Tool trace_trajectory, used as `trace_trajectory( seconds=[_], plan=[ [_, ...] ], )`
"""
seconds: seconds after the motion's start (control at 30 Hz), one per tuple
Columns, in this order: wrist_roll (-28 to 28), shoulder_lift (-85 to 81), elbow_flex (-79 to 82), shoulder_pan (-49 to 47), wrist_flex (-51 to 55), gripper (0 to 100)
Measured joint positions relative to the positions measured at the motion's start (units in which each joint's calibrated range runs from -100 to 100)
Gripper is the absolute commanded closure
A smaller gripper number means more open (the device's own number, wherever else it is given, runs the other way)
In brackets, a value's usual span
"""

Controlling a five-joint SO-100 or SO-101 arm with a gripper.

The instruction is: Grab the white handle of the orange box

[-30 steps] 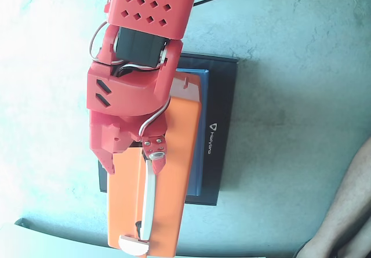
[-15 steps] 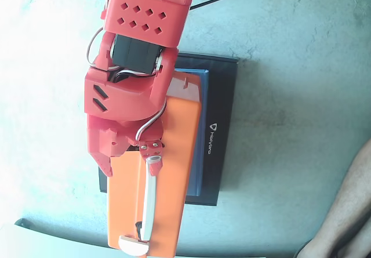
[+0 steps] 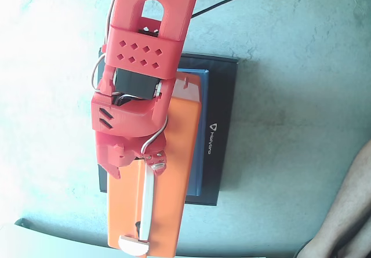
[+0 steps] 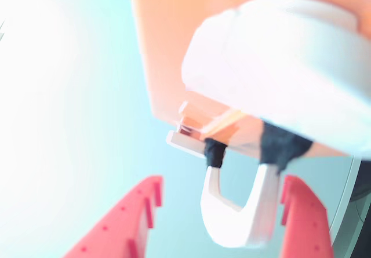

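Over the orange box (image 3: 168, 171) in the fixed view hangs the red arm, reaching down from the top edge, its jaws (image 3: 136, 162) pointing toward the bottom of the frame. Jaws parted moderately, one red finger (image 3: 111, 160) off the box's left edge, the other finger (image 3: 157, 160) right at the upper end of the white handle (image 3: 148, 203); holding nothing, whether touching the handle cannot be told. Handle running lengthwise along the box's top face, ending in a wide white foot (image 3: 133, 245) near the bottom edge. Box lying partly on a black flat case (image 3: 223, 124) with a blue panel (image 3: 196, 171) showing beside it, all on a pale grey tabletop (image 3: 290, 66). At the bottom right corner, part of a person's arm (image 3: 348, 211).

From the wrist view, blurred and overexposed: orange box (image 4: 168, 49) filling the top, white handle (image 4: 237, 223) curving between the two red fingers (image 4: 130, 223), apart from the left one but close up to the right, with black pieces (image 4: 214, 152) where it meets the box.
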State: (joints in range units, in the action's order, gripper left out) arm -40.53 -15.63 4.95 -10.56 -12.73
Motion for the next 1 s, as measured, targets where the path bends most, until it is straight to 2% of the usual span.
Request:
trace_trajectory(
  seconds=[0.3, 0.4, 0.5, 0.57, 0.83, 1.0],
  plan=[
    [-0.05, 7.82, -9.63, 0.8, 0.0, 78],
    [0.0, 9.68, -11.34, 0.7, 0.0, 86],
    [0.94, 10.3, -11.61, 0.91, 0.0, 100],
    [1.88, 10.3, -11.61, 1.81, 0.0, 98],
    [9.46, 10.21, -11.7, 3.02, 0.0, 99],
    [18.92, 9.06, -11.88, 5.33, 3.06, 99]
  ],
)
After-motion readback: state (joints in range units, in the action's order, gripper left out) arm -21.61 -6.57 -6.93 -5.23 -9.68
